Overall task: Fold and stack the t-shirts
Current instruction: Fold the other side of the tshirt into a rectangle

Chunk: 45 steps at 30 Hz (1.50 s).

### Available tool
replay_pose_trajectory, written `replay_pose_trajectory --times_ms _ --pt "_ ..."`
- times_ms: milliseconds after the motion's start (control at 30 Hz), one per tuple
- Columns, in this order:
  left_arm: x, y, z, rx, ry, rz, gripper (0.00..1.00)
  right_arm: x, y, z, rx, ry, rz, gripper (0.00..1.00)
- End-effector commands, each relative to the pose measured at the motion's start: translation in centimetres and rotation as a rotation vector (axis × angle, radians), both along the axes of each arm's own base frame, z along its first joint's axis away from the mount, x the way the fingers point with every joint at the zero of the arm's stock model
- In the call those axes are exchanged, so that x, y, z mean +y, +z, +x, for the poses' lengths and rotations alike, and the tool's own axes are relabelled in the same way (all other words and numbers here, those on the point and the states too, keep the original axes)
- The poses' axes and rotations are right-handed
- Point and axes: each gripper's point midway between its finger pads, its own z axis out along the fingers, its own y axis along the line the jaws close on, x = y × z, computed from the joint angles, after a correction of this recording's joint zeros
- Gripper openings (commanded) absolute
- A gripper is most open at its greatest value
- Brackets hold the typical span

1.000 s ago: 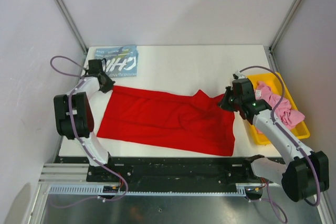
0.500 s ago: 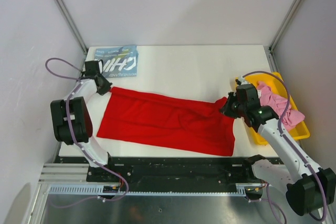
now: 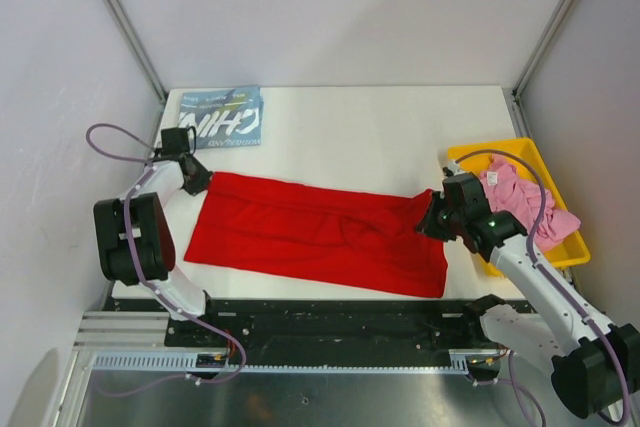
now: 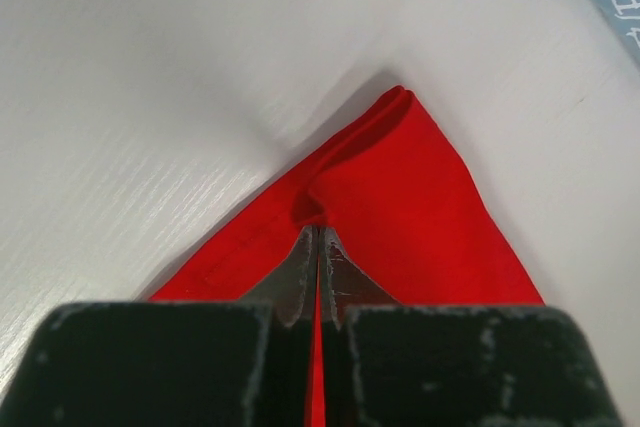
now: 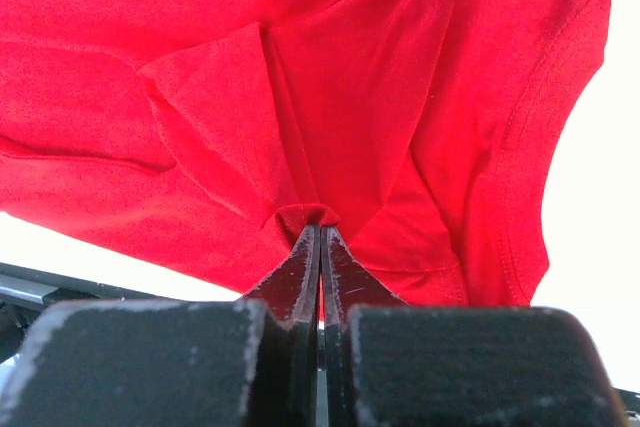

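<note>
Red t-shirt lies flat on the tabletop, one short end just beside the yellow tray and its long axis running straight away from the tray toward the left arm's side. The pink t-shirt sits bunched inside the tray. The blue t-shirt lies well apart from the tray, beyond the red cloth's remote end. The right end effector is closed on a pinch of red cloth at the tray end, on the edge away from the arm bases. The left end effector is closed on the doubled corner of the same edge at the end remote from the tray. Each arm is thus nearest its own end, and the cloth spans between them. The right forearm passes in front of the tray with the wrist low. The left arm is folded, elbow well back, forearm reaching out to its corner. Judgement: the next move calls for both end effectors to carry the held edge together across the long axis, keeping even tension.
</note>
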Motion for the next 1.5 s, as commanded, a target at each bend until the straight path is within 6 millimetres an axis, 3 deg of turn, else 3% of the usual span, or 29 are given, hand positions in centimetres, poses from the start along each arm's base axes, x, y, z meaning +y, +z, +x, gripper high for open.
replay_pose_trajectory --times_ms 0,333,867,1200,1467 --pt "0.5 1.6 -0.2 -0.044 0.017 0.010 0.00 0.3 0.3 -0.7 0.010 -0.013 0.030 0.00" --pt "0.5 2.8 -0.9 -0.072 0.015 0.010 0.00 0.3 0.8 -1.6 0.027 -0.032 0.061 0.00" --pt "0.2 0.8 -2.6 -0.012 0.017 -0.003 0.00 0.5 -0.1 -2.7 0.069 -0.034 0.072 0.00" --pt "0.5 2.8 -2.6 -0.059 0.019 0.010 0.00 0.7 -0.3 -2.9 0.082 -0.034 0.083 0.00" --pt "1.0 2.5 -3.9 -0.051 0.033 0.013 0.00 0.9 0.2 -3.4 0.080 -0.034 0.110 0.00"
